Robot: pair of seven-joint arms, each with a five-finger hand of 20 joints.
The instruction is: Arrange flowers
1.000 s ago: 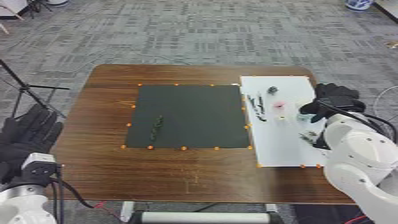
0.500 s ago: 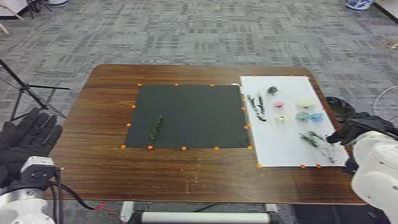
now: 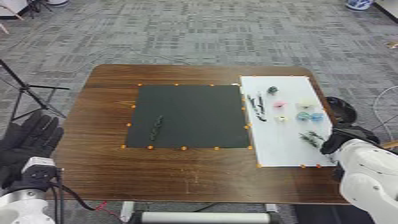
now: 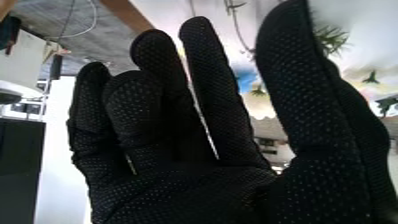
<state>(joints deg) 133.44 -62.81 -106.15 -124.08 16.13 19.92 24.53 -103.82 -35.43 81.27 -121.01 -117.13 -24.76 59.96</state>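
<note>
Your right hand [image 3: 345,139], fingers extended, has shifted inward to the white sheet [image 3: 284,152]'s right edge, beside green sprigs [image 3: 310,138]; your left hand [image 3: 28,142] is spread past the surface [image 3: 178,172]'s left edge. Farther: blue flowers [image 3: 303,116], pink flower [image 3: 279,104].

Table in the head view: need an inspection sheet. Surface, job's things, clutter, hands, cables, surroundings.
Surface: brown wooden table; black mat, white sheet to its right, orange markers along edges.
Job's things: green sprig on black mat; on white sheet, pink flower, two blue flowers, pale flowers, dark stems, green sprigs.
Clutter: black object beside table's right edge, can't tell what.
Hands: left hand beside table's left edge, right hand at white sheet's right edge; both open.
Cables: black cable by left arm; red wire near it.
Surroundings: grey carpet, tripod at left.
</note>
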